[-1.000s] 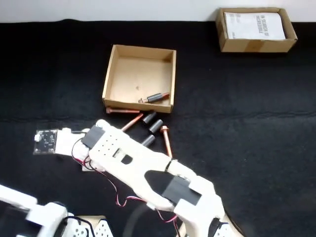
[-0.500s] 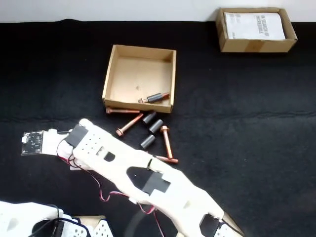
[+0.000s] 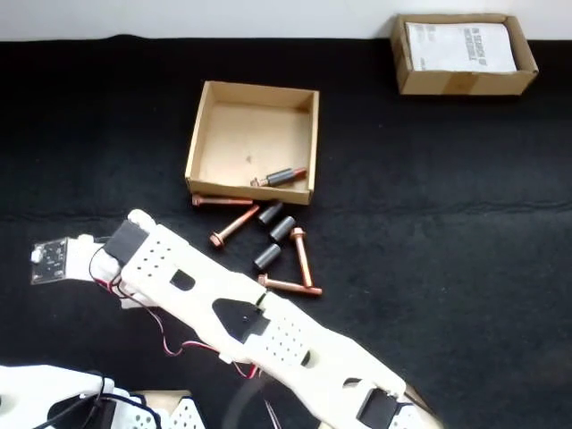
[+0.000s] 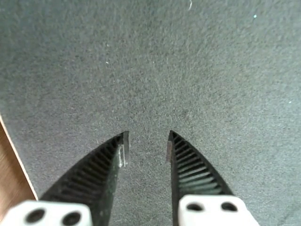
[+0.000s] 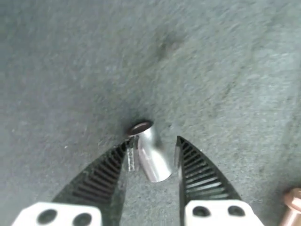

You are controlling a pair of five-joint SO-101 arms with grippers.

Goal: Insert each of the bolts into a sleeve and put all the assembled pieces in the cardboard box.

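Operator: High view first. Where do the parts lie?

Spotter: The cardboard box (image 3: 241,134) sits on the black mat (image 3: 447,268), left of centre and towards the far side. One assembled piece (image 3: 279,177) lies in its near right corner. Just near of the box lie four loose bolts (image 3: 302,255) and three sleeves (image 3: 282,227). The right arm (image 3: 223,304) stretches from the near right across to the left, near of those parts. The left arm (image 3: 45,384) is at the near left corner.

Operator: Left wrist view?

Spotter: The left gripper (image 4: 147,134) has its fingers apart, with mat showing between them.

Operator: Right wrist view?

Spotter: The right gripper (image 5: 153,141) is spread too, with a fourth sleeve (image 5: 149,157) between its fingers. The sleeve lies against one finger, and a sliver of mat shows beside the other. A bolt head (image 5: 292,207) lies close by.
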